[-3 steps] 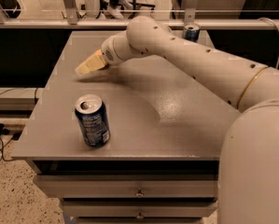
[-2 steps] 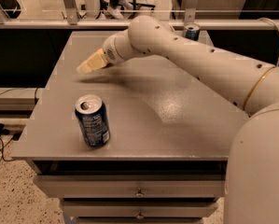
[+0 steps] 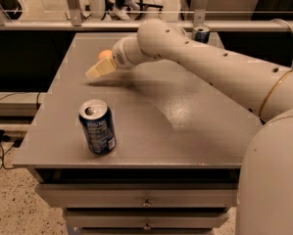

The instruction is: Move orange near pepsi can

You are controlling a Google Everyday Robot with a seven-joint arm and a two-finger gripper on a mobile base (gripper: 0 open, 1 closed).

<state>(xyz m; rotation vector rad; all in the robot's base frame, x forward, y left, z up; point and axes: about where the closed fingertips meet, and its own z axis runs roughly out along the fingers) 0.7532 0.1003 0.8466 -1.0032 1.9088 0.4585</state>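
Shifting slightly over the table (image 3: 195, 126), the tool (image 3: 98, 70), grip unclear, now exposes the orange (image 3: 105, 54) behind it

You see a grey table (image 3: 185, 131) with front drawers (image 3: 136, 196) on speckled floor (image 3: 9, 204); a metal rail (image 3: 38, 26) runs beyond its far edge.

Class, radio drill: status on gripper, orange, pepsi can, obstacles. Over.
Gripper over far-left of table. Orange just behind it, well apart from pepsi can near front edge. Second can at back edge, off the route.
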